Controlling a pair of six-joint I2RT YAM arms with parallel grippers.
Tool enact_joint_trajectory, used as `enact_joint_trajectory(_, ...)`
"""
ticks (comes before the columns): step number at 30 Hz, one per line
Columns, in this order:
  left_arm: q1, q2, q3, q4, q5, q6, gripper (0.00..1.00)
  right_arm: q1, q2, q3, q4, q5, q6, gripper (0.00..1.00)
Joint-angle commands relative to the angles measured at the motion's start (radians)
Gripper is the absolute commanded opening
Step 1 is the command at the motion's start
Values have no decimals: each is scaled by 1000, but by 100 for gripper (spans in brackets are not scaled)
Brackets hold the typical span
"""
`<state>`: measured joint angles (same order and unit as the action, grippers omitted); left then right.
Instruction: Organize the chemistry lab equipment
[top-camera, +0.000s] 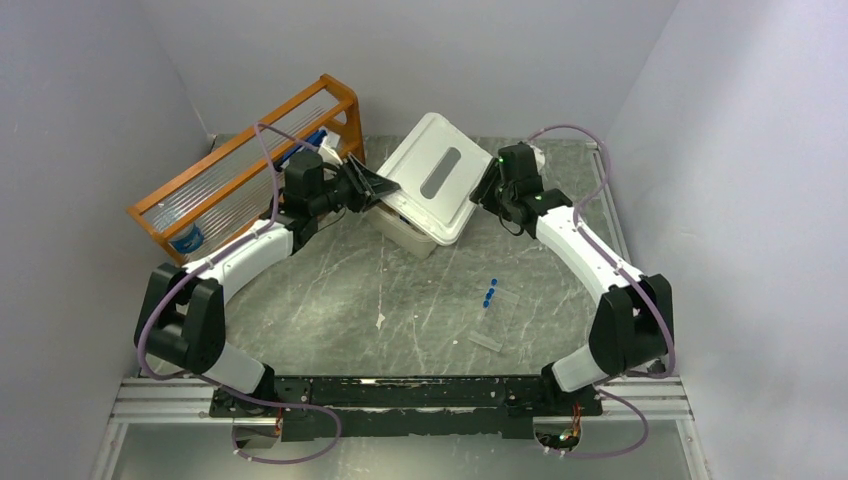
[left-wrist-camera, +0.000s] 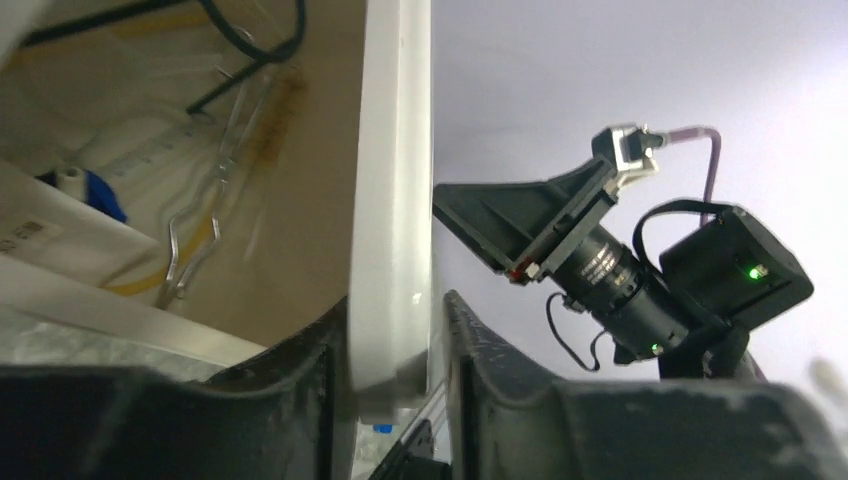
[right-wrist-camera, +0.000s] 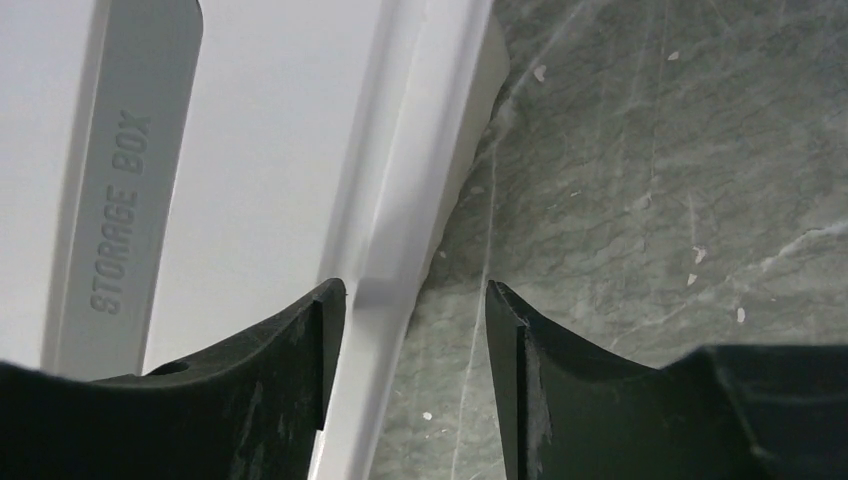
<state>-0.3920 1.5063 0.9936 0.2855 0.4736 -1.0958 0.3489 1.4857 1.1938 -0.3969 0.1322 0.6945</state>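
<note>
The white lid (top-camera: 405, 165) lies tilted on the beige tub (top-camera: 412, 236). My left gripper (top-camera: 384, 189) is opening around the lid's left edge (left-wrist-camera: 392, 200), which is raised off the rim. Under it, inside the tub (left-wrist-camera: 300, 240), I see the black wire ring tripod (left-wrist-camera: 255, 45), metal tongs (left-wrist-camera: 210, 200), a white packet (left-wrist-camera: 50, 235) and a blue cap (left-wrist-camera: 102, 196). My right gripper (top-camera: 486, 187) is open, its fingers on either side of the lid's right rim (right-wrist-camera: 400, 200). Four tiny blue-capped vials (top-camera: 489, 293) lie on the table.
The orange wooden rack (top-camera: 240, 165) with clear rods stands at the back left, close behind my left arm. A clear flat plastic piece (top-camera: 487, 342) lies on the marble table (top-camera: 350, 310) near the vials. Grey walls enclose the table on three sides.
</note>
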Motion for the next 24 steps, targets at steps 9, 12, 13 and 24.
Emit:
enact_joint_trajectory(9,28,-91,87,-282,-291,176,60,10,104,11,93,-95,32,56)
enact_joint_trajectory(12,28,-110,96,-355,-355,215,62,10,81,-14,135,-125,82,53)
enact_joint_trajectory(13,28,-116,96,-373,-377,227,64,11,72,-26,151,-127,96,52)
enact_joint_trajectory(24,28,-106,134,-466,-435,365,75,10,28,-41,129,-114,128,48)
